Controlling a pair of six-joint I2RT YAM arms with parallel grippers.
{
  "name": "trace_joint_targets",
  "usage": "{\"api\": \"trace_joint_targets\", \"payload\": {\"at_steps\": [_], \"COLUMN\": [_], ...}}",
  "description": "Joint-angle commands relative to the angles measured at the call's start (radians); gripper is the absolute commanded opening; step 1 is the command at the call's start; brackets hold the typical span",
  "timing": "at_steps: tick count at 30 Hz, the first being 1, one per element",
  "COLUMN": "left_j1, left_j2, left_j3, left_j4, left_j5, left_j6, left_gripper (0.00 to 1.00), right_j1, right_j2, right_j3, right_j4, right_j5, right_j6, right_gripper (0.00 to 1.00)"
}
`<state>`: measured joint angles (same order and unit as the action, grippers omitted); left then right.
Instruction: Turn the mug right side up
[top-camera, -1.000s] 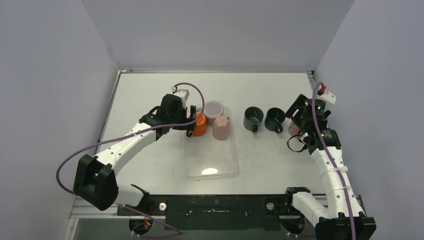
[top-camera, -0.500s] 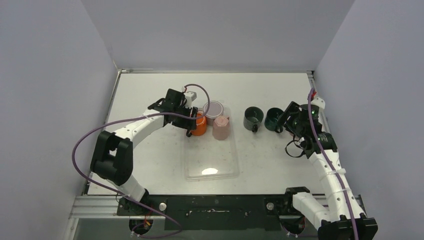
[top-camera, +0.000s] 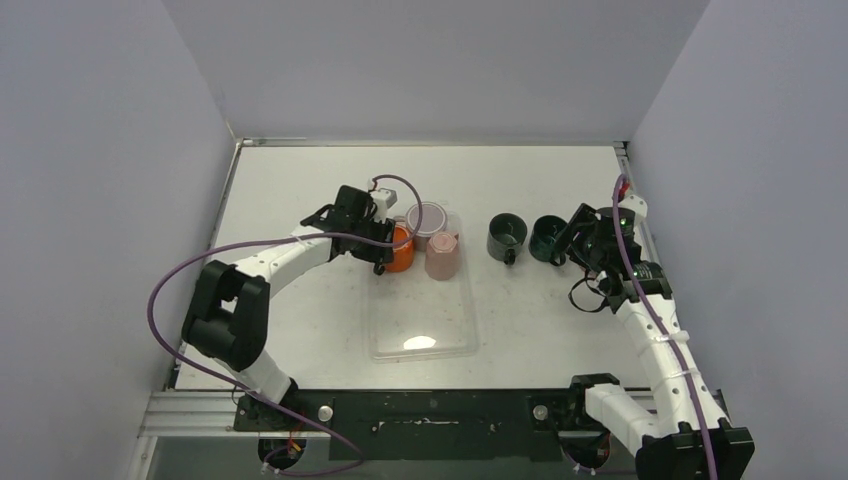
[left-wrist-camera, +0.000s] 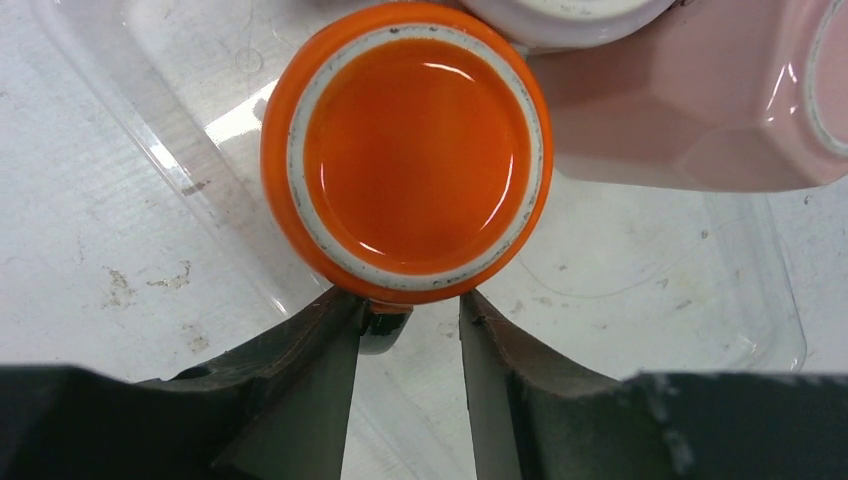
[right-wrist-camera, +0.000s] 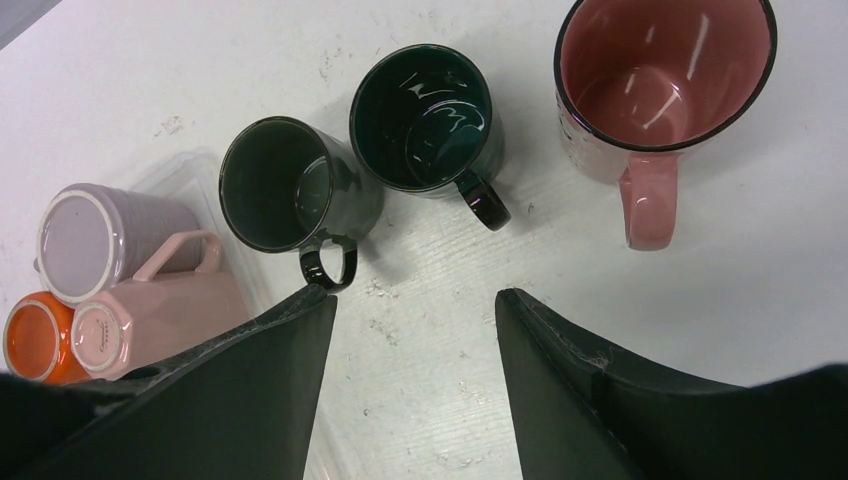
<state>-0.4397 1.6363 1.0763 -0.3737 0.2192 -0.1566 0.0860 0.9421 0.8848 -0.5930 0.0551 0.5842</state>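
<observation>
Orange mug: the glossy orange ceramic mug (left-wrist-camera: 415, 150) sits bottom-up, its white-ringed base facing the left wrist camera, right off the fingertips of the left gripper (left-wrist-camera: 405, 305).
Where it sits: at the far left corner of the clear plastic tray (left-wrist-camera: 700, 260), just ahead of the hand.
Left gripper grip: fingers a little apart, tips at the mug's near rim. A small dark part, possibly the handle, lies between them against one finger (left-wrist-camera: 335, 330), with a gap to the other. It is not clamped.
Beside the hand: a pale pink faceted mug (left-wrist-camera: 690, 110) lies ahead and to one side of the fingers, a small gap away from the orange mug.
Next over: a lilac mug (top-camera: 427, 218), base up, stands in the tray just past the orange one.
Right gripper: the right gripper (right-wrist-camera: 415, 295) has its fingers spread wide, holding nothing, above the white table (top-camera: 300, 180).
Ahead of the right hand: two dark green mugs (right-wrist-camera: 290, 190) (right-wrist-camera: 425, 115) stand upright side by side, mouths open, handles toward the fingers.
Off to the side: an upright rose-pink mug (right-wrist-camera: 655, 75) with a dark rim stands beside the green pair.
</observation>
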Motion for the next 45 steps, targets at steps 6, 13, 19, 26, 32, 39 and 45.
{"api": "trace_joint_targets", "payload": {"at_steps": [6, 13, 19, 26, 32, 39, 45], "left_j1": [-0.033, -0.06, -0.081, -0.105, -0.117, -0.117, -0.109], "left_j2": [-0.007, 0.012, 0.034, 0.01, -0.084, -0.274, -0.437], "left_j3": [0.002, 0.003, 0.01, -0.002, -0.029, -0.126, -0.114], "left_j4": [0.073, 0.059, 0.065, 0.094, 0.091, 0.092, 0.095], "left_j5": [-0.085, -0.153, -0.172, -0.204, -0.19, -0.115, -0.035], "left_j6": [0.0, -0.006, -0.002, 0.013, 0.016, -0.044, -0.133], "left_gripper": [0.27, 0.34, 0.3, 0.01, 0.0, 0.0, 0.0], "right_j1": [0.003, 0.004, 0.003, 0.003, 0.004, 0.005, 0.018], "right_j2": [-0.006, -0.015, -0.031, -0.05, -0.065, -0.125, -0.173], "right_j3": [-0.006, -0.017, -0.028, -0.027, -0.024, -0.071, -0.142], "right_j4": [0.01, 0.006, 0.002, -0.01, -0.002, 0.117, 0.349], "right_j5": [0.015, 0.015, 0.006, 0.005, -0.045, -0.304, -0.577], "right_j6": [-0.006, -0.012, -0.009, -0.005, -0.005, -0.011, 0.143], "right_gripper": [0.61, 0.6, 0.6, 0.6, 0.61, 0.72, 0.79]}}
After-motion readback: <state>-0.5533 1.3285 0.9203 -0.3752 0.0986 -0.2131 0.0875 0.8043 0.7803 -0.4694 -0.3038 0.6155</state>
